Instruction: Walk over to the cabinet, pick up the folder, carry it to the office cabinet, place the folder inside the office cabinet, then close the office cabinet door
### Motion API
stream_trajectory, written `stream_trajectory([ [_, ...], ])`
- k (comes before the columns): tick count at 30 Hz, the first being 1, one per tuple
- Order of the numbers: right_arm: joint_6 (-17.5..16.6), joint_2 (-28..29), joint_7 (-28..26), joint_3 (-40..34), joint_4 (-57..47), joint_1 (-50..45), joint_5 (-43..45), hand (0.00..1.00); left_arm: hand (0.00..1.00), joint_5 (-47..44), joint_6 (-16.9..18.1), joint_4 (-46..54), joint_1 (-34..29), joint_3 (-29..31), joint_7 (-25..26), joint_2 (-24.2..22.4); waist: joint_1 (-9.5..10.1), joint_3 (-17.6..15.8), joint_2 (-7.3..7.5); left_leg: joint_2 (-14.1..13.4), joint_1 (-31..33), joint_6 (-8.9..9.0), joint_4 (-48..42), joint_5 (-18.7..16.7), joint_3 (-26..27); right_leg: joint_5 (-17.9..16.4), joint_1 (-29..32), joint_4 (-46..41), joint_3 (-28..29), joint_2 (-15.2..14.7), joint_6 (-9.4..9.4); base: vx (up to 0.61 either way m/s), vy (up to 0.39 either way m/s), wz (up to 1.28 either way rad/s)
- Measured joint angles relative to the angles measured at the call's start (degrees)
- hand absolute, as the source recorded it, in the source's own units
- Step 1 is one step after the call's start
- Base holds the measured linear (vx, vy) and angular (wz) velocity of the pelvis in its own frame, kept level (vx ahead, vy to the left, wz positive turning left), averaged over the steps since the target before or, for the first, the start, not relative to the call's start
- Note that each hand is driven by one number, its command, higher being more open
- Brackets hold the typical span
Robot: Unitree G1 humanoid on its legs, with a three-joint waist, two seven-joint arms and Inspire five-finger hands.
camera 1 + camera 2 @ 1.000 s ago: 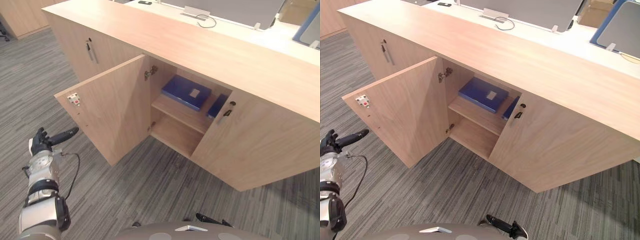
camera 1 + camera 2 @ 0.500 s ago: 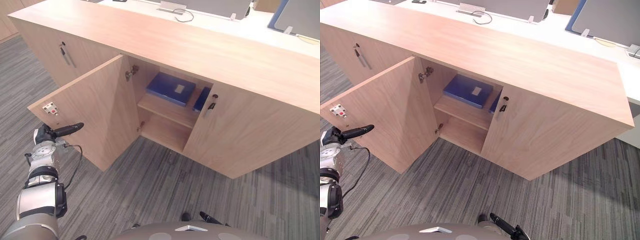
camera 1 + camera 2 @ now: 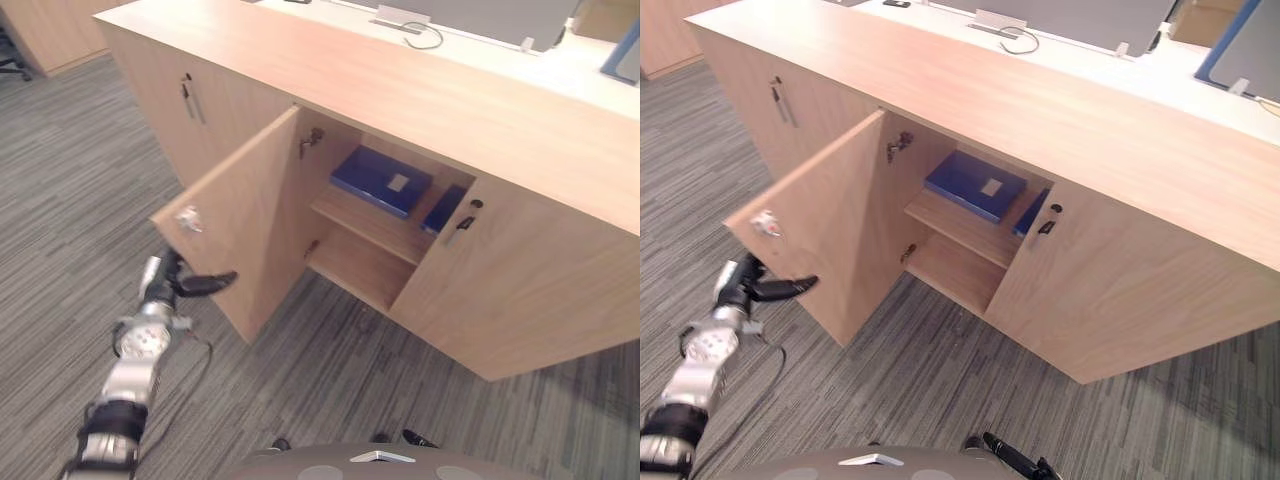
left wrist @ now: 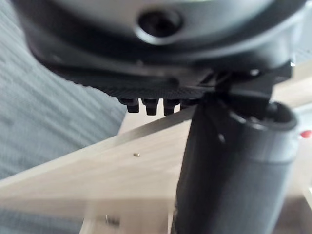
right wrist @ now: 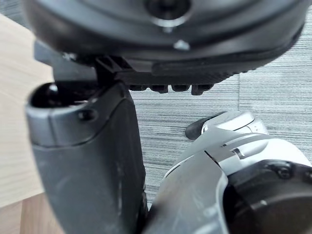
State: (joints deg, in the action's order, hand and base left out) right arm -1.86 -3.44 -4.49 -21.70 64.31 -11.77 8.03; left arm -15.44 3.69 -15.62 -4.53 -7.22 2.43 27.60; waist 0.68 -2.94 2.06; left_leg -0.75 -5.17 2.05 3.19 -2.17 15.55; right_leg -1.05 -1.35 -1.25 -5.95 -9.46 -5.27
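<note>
In the left eye view, the open cabinet door is being pushed shut by the left hand at its near edge; the blue folder is shelved inside. In the left wrist view, its fingers are relaxed, empty; in the right wrist view, the right hand likewise.

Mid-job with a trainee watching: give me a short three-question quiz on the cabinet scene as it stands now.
1. True or false: the blue folder lies on a shelf inside the office cabinet.
2. The left hand is nearest to: A) the free edge of a cabinet door; B) the cabinet top; C) the folder.
3. Fill in: the door by the left hand stands ____.
Key: 1 true; 2 A; 3 open.
</note>
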Motion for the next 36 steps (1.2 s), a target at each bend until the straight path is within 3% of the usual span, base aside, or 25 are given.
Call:
stream_trajectory([
  [4,0.28,-0.21,-0.07,1.01,0.72,0.33,-1.00,1.00,1.00,-16.37,1.46,6.07,-4.57,-14.17,-9.83,-0.67,0.49,1.63,-0.18,0.54,0.70,-0.63,-0.19,-0.13,-0.24,0.86,0.51,0.16,-0.16,-0.56,-1.22,-0.04,0.026,-0.03],
  [7,0.40,-0.28,-0.09,1.70,1.80,1.18,-2.50,1.00,1.00,-22.71,0.34,7.17,-4.50,-24.29,-17.10,-0.52,-1.47,3.56,-0.46,0.58,0.73,-0.86,-0.19,-0.05,-0.23,0.90,0.34,0.41,-0.22,-0.60,-1.26,-0.01,-0.004,-0.04],
  [9,0.23,-0.57,-0.10,2.07,1.97,2.21,-5.11,1.00,1.00,-24.98,-2.62,8.79,-4.44,-32.88,-22.87,-0.91,-3.62,3.97,-0.72,0.52,0.62,-1.04,-0.19,0.07,-0.14,0.90,0.31,0.50,-0.23,-0.55,-1.27,-0.03,-0.031,-0.06],
  [12,0.22,-0.81,-0.06,2.36,2.69,3.12,-5.94,1.00,1.00,-26.46,-5.78,9.27,-4.90,-36.84,-27.98,-0.94,-4.21,3.88,-0.86,0.33,0.52,-1.23,0.07,0.68,-0.19,0.87,0.31,0.67,-0.32,-0.35,-1.24,-0.07,-0.047,-0.03],
  [16,0.22,-2.27,0.19,5.32,3.12,3.85,-7.72,1.00,1.00,-29.76,-6.29,8.31,-5.05,-36.13,-27.99,-0.66,-4.09,3.67,-0.95,0.45,-0.14,-1.08,1.91,2.38,-1.45,0.51,-0.20,1.06,-2.06,-0.37,-0.94,-0.10,-0.050,0.16],
  [20,0.23,-2.80,1.20,7.69,3.42,4.26,-7.65,1.00,1.00,-30.08,-6.28,-3.04,-4.76,-33.36,-27.52,-4.92,-4.24,3.75,-1.10,0.44,-0.42,-1.01,1.94,3.02,-1.87,0.02,-0.81,1.44,-2.47,-0.37,-0.74,-0.09,-0.020,0.06],
  [23,0.33,-2.56,1.67,8.48,3.43,4.47,-7.61,1.00,1.00,-30.06,-6.39,-17.98,-4.28,-28.69,-23.58,-10.55,-4.64,3.76,-0.74,0.11,-0.54,-0.44,1.59,2.87,-1.76,0.23,-1.50,2.36,-2.24,0.03,-0.98,-0.06,-0.016,-0.01],
  [25,0.49,-2.27,1.92,9.03,3.63,5.05,-7.61,1.00,1.00,-29.66,-6.43,-24.74,-4.37,-25.40,-21.45,-11.91,-4.92,3.15,-0.06,-1.08,1.72,-0.04,-5.02,-0.54,-1.26,0.29,-2.01,2.23,-1.43,0.44,-0.71,-0.01,-0.035,-0.09],
  [27,1.08,-2.99,2.01,8.79,3.73,6.00,-7.56,1.00,1.00,-28.83,-6.42,-28.20,-3.91,-16.74,-18.82,-13.31,-4.22,0.23,-1.29,-6.93,7.65,-0.08,-23.26,-9.10,-1.15,0.34,-3.48,2.05,-0.12,3.75,0.49,-0.05,-0.058,-0.37],
  [29,1.32,-3.36,2.13,8.51,3.72,5.85,-7.20,1.00,1.00,-28.10,-6.23,-30.00,-4.06,-11.85,-17.50,-14.58,-3.47,-0.56,-2.47,-9.04,8.99,-0.20,-29.08,-10.88,-1.26,0.09,-4.16,2.06,1.06,5.33,0.79,-0.03,0.010,-0.42],
  [30,1.49,-3.10,2.34,7.59,4.01,6.03,-7.12,1.00,1.00,-24.98,-4.99,-30.68,-3.99,-3.21,-14.43,-16.70,-3.04,-1.34,-2.22,-9.78,11.10,0.16,-35.05,-10.60,-5.29,-0.21,-4.55,1.42,2.71,6.24,1.22,0.00,0.008,-0.36],
  [31,1.47,-3.09,2.40,7.56,4.03,6.19,-7.11,1.00,1.00,-24.19,-4.05,-30.65,-4.00,-0.98,-13.35,-17.72,-2.51,-2.01,-2.29,-9.45,11.27,0.50,-36.00,-10.26,-6.83,-0.33,-4.49,0.87,3.54,6.27,1.40,0.00,0.008,-0.51],
  [32,1.41,-3.05,2.54,7.38,4.03,6.31,-7.05,1.00,1.00,-24.01,-2.95,-30.66,-4.05,2.75,-11.72,-19.54,-1.87,-2.88,-1.65,-7.93,11.82,0.84,-36.83,-9.61,-10.44,-0.40,-3.98,0.19,5.01,5.78,1.46,0.00,0.065,-0.63],
  [33,1.38,-2.68,2.79,6.85,3.91,6.56,-7.05,1.00,1.00,-21.48,-1.12,-30.69,-4.09,5.42,-9.54,-21.41,-0.95,-2.76,-1.17,-5.50,11.35,1.68,-34.31,-11.08,-14.98,-0.38,-2.93,-0.26,7.22,5.23,1.42,0.00,0.093,-0.70],
  [35,1.16,-3.46,3.53,6.56,3.48,7.25,-6.88,1.00,1.00,-17.71,1.70,-32.11,-3.85,9.81,-6.44,-23.75,-0.31,-3.20,-2.81,-3.10,8.67,2.04,-25.52,-12.39,-20.70,-0.17,-0.74,-1.32,10.02,5.51,0.35,-0.01,0.146,-0.77],
  [36,1.08,-2.96,3.82,6.51,3.49,7.63,-5.43,1.00,1.00,-16.49,3.00,-35.02,-3.59,12.80,-4.65,-23.64,-0.70,-3.66,-2.18,-2.01,6.98,1.68,-22.58,-11.57,-19.06,-0.14,-0.69,-1.41,11.90,4.76,0.27,0.01,0.150,-0.67],
])
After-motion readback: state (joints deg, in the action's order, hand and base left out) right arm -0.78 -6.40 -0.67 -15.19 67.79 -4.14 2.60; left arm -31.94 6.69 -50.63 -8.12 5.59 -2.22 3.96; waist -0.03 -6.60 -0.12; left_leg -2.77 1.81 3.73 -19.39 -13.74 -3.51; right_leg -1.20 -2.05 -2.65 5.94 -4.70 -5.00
